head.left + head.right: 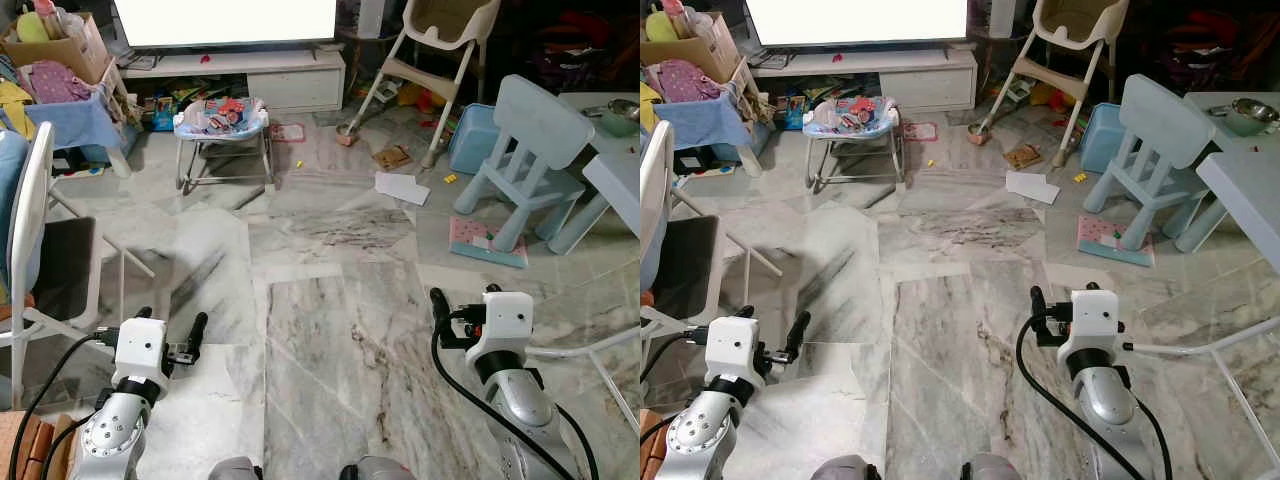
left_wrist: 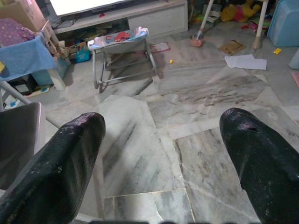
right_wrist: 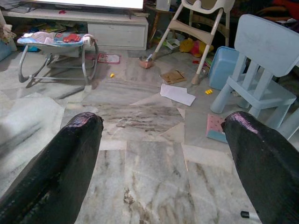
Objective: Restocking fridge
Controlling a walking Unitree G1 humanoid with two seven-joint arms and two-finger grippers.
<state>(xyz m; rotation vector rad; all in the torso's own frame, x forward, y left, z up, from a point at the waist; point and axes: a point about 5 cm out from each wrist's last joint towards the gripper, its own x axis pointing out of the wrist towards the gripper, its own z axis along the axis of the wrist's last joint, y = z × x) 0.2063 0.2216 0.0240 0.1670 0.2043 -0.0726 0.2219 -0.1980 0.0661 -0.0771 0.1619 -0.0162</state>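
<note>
My left gripper [image 1: 172, 320] hangs low at the left over the grey marble floor [image 1: 320, 300]. It is open, and its two black fingers [image 2: 60, 163] stand wide apart with nothing between them. My right gripper [image 1: 465, 297] is held at the same height on the right. It is open too, and its fingers [image 3: 266, 158] frame bare floor. Neither gripper touches anything.
A baby bouncer [image 1: 222, 118] and a white TV cabinet [image 1: 260, 75] stand ahead. A high chair [image 1: 440, 40], a light blue child's chair [image 1: 535, 140] and a white table [image 1: 615, 180] are at the right. A folding chair [image 1: 40, 250] is close on the left. Papers [image 1: 402, 187] lie on the floor.
</note>
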